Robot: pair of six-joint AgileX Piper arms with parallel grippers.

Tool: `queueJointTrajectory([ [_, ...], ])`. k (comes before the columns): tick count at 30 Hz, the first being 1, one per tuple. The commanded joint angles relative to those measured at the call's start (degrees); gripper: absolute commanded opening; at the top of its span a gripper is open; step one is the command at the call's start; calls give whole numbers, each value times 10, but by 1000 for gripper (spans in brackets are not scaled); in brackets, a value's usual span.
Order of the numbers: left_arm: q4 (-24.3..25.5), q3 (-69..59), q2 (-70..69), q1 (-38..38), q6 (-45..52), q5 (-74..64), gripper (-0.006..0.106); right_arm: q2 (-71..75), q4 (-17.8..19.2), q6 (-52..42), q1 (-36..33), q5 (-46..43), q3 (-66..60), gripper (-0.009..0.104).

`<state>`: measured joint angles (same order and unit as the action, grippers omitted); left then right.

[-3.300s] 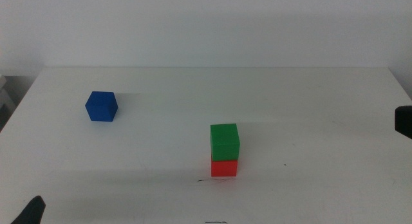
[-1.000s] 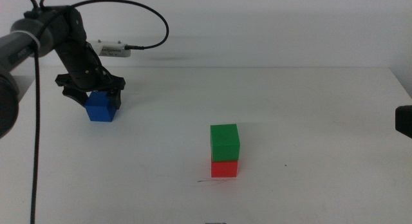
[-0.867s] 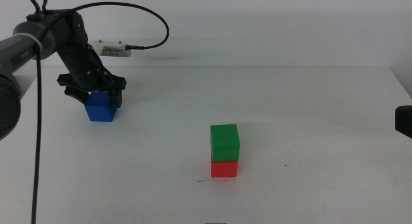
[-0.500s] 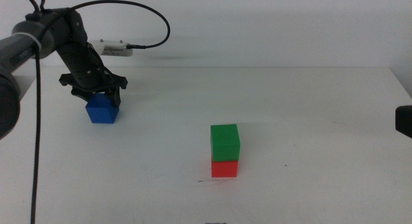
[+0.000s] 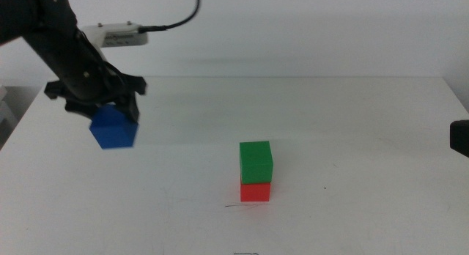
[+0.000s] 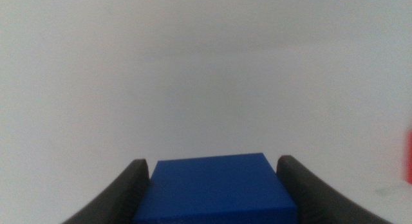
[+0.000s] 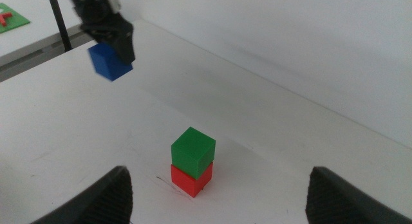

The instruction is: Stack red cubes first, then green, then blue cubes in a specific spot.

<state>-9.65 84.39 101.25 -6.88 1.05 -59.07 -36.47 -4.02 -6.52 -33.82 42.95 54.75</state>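
One blue cube (image 5: 113,130) hangs clamped in the left gripper (image 5: 102,107) above the worktop's (image 5: 352,123) left side; the green cube (image 5: 256,161) atop the red cube (image 5: 255,190) lies rightward, nearer the front edge.

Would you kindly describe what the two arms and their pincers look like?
The left arm is dark, nearly black, with a black cable looping above it and a small white box at its wrist. Its left pincer has two dark, rounded jaws. The right pincer shows two matching dark jaws; its arm appears only as a dark block at the table's edge.
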Motion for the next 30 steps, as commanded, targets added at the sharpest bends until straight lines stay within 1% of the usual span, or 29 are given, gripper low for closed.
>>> queueJointTrajectory([
  [1, 27, -50, -96, -45, -87, 59, -2, -2, 3, -6, 4, -45, 16, 83],
  [3, 83, -65, -130, -92, -163, 56, -2, -2, 3, -6, 4, -45, 16, 83],
  [4, 121, -61, -138, -115, -206, 40, -2, -2, 3, -6, 4, -45, 16, 83],
  [6, 172, -38, -139, -155, -263, -5, -2, -2, 3, -6, 4, -45, 16, 83],
  [8, 203, -8, -128, -193, -294, -51, -2, -2, 3, -6, 4, -45, 16, 83],
  [11, 228, 41, -104, -250, -335, -83, -2, -2, 3, -6, 4, -45, 16, 83],
  [14, 228, 73, -78, -287, -361, -88, -2, -2, 3, -6, 4, -45, 16, 83],
  [17, 204, 112, -38, -319, -381, -90, -2, -2, 3, -6, 4, -45, 16, 83],
  [20, 195, 149, -3, -338, -385, -100, -2, -2, 3, -6, 4, -45, 16, 83],
  [26, 183, 218, 53, -355, -395, -135, -2, -2, 3, -6, 4, -45, 16, 83],
  [30, 169, 234, 67, -360, -397, -131, -2, -2, 3, -6, 4, -45, 16, 83],
])
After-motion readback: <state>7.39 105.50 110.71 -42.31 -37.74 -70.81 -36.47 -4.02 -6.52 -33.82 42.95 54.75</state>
